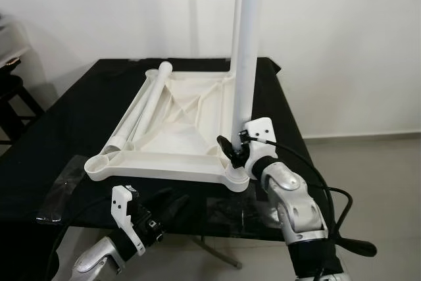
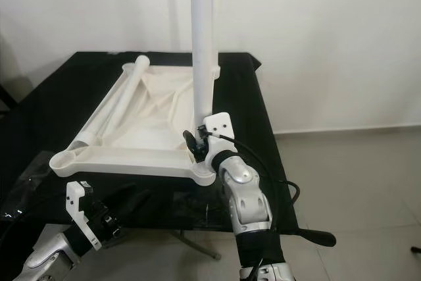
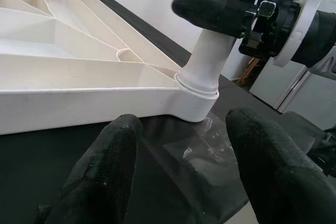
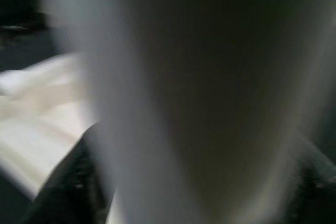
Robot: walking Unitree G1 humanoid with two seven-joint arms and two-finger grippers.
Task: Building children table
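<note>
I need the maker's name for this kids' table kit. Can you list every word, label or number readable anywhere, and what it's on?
None can be read.
White tabletop: no print visible.
Upright leg held by the right gripper: plain.
Loose leg lying in the tabletop: plain.
Plastic bag on the black table: no legible text.

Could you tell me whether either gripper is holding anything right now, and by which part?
The right gripper grips the upright white table leg near its lower end, just above the corner socket of the tabletop. The left gripper is open, holding nothing.
</note>
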